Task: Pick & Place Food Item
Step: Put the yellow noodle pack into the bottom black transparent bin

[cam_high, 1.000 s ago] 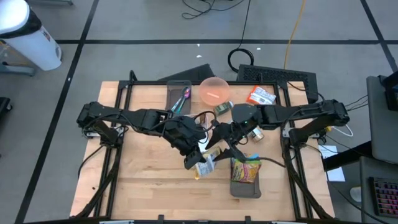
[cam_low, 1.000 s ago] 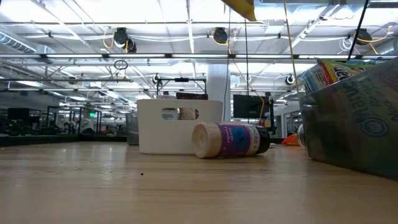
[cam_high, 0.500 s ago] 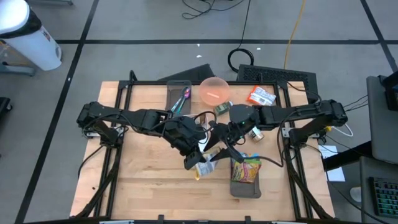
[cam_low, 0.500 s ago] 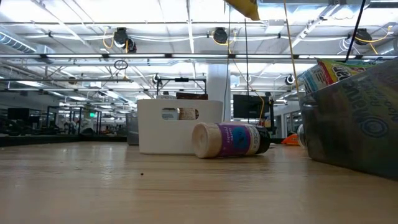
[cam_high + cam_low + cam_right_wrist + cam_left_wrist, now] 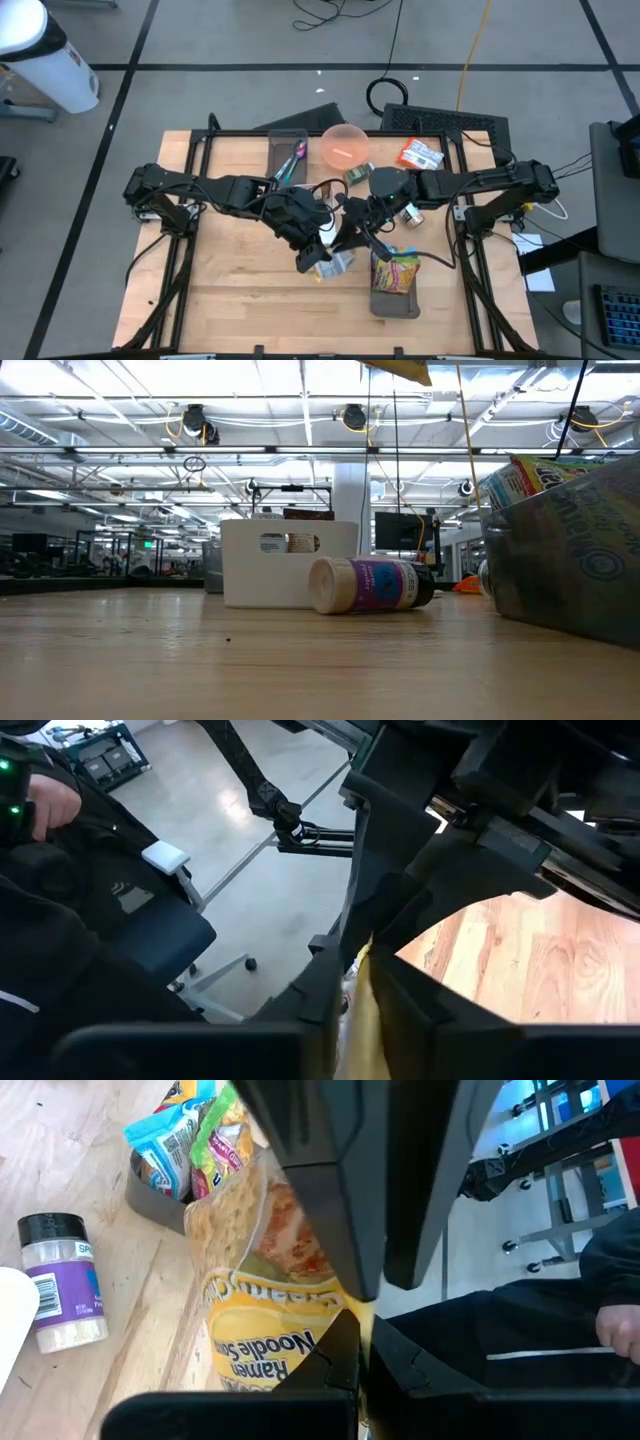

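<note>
A yellow ramen noodle packet (image 5: pixel 262 1285) hangs in the air over the table's middle, between my two grippers. My left gripper (image 5: pixel 357 1365) is shut on one end of it, and my right gripper (image 5: pixel 358 982) is closing on it right beside my left one. In the high view the two grippers meet over the packet (image 5: pixel 331 263), just left of the grey bin (image 5: pixel 396 302). The low view shows only a yellow corner of the packet (image 5: pixel 402 370) at its top edge. My left gripper pinches the packet's sealed edge (image 5: pixel 362 1320) between its two fingers, which come slanting down from the table's left. The packet is lifted clear of the table. My right gripper has the packet's thin yellow edge (image 5: pixel 362 1005) between its two fingers, coming from the table's right and slanting down.
The grey bin holds several snack packets (image 5: pixel 396 272). A spice jar (image 5: pixel 370 585) lies on its side beside a white container (image 5: pixel 290 565). A pink bowl (image 5: pixel 346 145), a grey tray (image 5: pixel 289 152) and an orange packet (image 5: pixel 420 153) sit at the far edge. A person in dark clothing (image 5: pixel 60 910) stands beyond the table.
My right gripper has moved a little toward the table's left onto the packet and is closing on its edge. My left gripper has kept its hold, and the packet stays lifted clear.
</note>
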Action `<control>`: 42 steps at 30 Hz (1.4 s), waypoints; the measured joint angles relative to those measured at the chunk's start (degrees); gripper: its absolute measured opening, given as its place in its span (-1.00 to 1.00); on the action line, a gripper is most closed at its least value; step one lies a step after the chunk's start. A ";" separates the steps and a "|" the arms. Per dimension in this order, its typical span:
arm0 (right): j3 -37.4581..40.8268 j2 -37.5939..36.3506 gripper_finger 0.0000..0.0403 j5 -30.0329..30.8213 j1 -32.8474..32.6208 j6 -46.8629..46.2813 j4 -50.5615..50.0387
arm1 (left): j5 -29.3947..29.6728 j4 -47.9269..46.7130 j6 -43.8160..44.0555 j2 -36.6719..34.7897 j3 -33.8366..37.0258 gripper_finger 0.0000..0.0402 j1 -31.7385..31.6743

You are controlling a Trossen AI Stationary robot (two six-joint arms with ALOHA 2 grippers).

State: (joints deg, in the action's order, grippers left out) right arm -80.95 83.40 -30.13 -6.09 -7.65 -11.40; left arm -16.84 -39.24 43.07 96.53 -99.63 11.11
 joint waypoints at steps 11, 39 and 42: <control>0.00 0.00 -1.00 0.07 0.00 1.43 -0.04 | -0.87 0.07 0.92 0.00 0.00 -0.93 -0.54; 0.09 -9.10 -1.00 9.54 -0.02 3.52 -14.82 | -13.11 3.26 -5.54 0.00 0.04 -0.20 -11.02; 0.09 -11.23 -1.00 12.33 -0.34 2.17 -16.37 | -12.50 3.39 -5.97 -0.53 0.04 -0.20 -11.46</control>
State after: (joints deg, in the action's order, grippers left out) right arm -80.86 72.16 -17.80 -6.43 -5.48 -27.77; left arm -29.34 -35.86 37.10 96.00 -99.59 -0.35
